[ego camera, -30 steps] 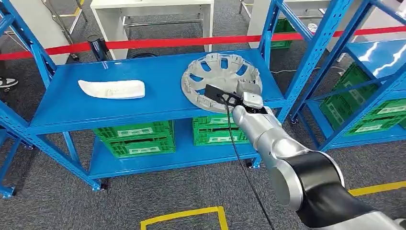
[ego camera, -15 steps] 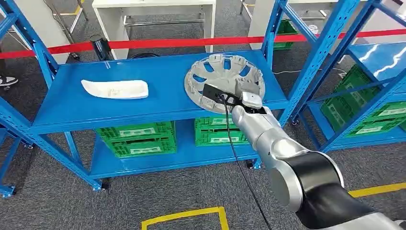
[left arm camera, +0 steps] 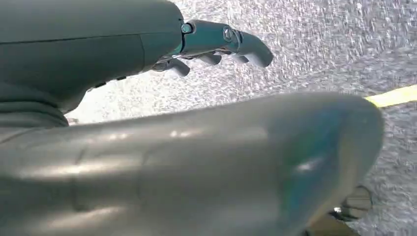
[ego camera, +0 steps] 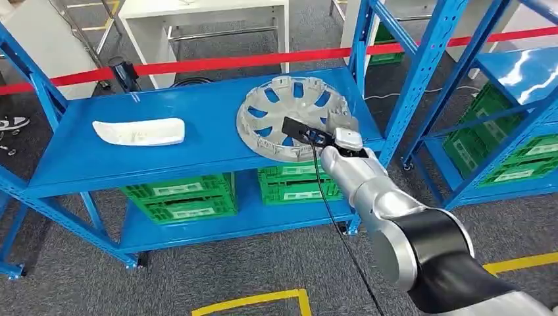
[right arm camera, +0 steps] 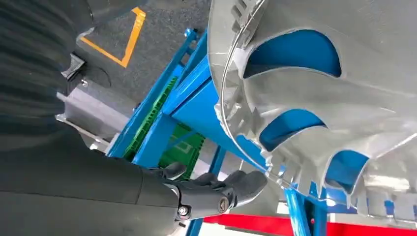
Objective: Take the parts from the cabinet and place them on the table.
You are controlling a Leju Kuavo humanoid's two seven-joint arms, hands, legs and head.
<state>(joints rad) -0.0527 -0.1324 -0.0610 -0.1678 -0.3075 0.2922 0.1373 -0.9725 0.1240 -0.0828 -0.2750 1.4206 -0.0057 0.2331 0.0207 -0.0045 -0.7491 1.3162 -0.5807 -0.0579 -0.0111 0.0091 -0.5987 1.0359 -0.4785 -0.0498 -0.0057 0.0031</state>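
white part (ego camera: 139,131): long, shallow, curved plastic piece, lying flat on the left half of the blue shelf (ego camera: 197,112), well apart from the wheel cover.
green crates (ego camera: 177,197): on the lower shelf level, under the top deck.
red tape (ego camera: 217,62): stretched behind the rack, left to right.
wheel cover (ego camera: 289,118): grey round plastic hubcap, open spoke cut-outs with blue deck visible through them, ribbed clips around the rim. Sits on the right end of the shelf, near edge overhanging the front lip and tilted up slightly.
wheel cover, right wrist view (right arm camera: 314,113): inner face with ribs, a wire retaining ring along the rim.
right hand (ego camera: 342,128): at the near right rim of the wheel cover, fingers (right arm camera: 236,184) slightly bent beside the rim edge; a full grip can't be confirmed.
left hand (left arm camera: 216,46): hanging over grey carpet, fingers apart and slightly bent, holding nothing.
yellow floor tape (ego camera: 253,299): on the carpet in front of the rack.
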